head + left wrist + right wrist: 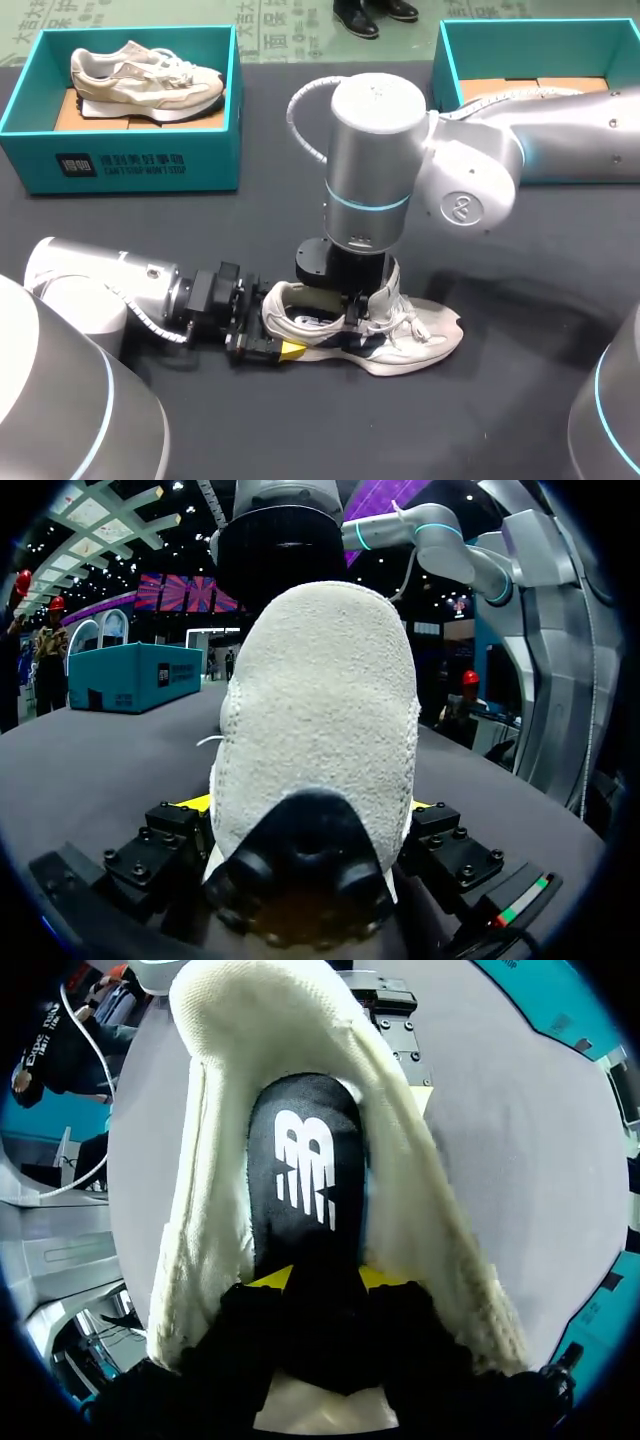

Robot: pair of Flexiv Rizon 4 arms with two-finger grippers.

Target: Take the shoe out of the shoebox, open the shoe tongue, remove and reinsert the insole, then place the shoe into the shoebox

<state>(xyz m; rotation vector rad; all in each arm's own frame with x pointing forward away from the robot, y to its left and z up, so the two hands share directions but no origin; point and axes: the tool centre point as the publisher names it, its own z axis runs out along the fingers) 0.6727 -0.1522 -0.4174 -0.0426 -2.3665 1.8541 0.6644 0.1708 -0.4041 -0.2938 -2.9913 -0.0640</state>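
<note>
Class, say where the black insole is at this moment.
In the right wrist view the black insole lies inside the white shoe, its near end between the yellow tips of the right claw.

A shoe [405, 340] lies on the dark surface [480, 420]. The left gripper [264, 343] holds its heel. The right gripper [352, 305] reaches down into its open top. A second shoe [145, 75] sits in the left shoebox [130, 165].

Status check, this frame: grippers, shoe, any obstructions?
Left gripper shut on shoe heel. Right gripper inside shoe, part open at insole. Shoe on table. Nothing blocking.
</note>
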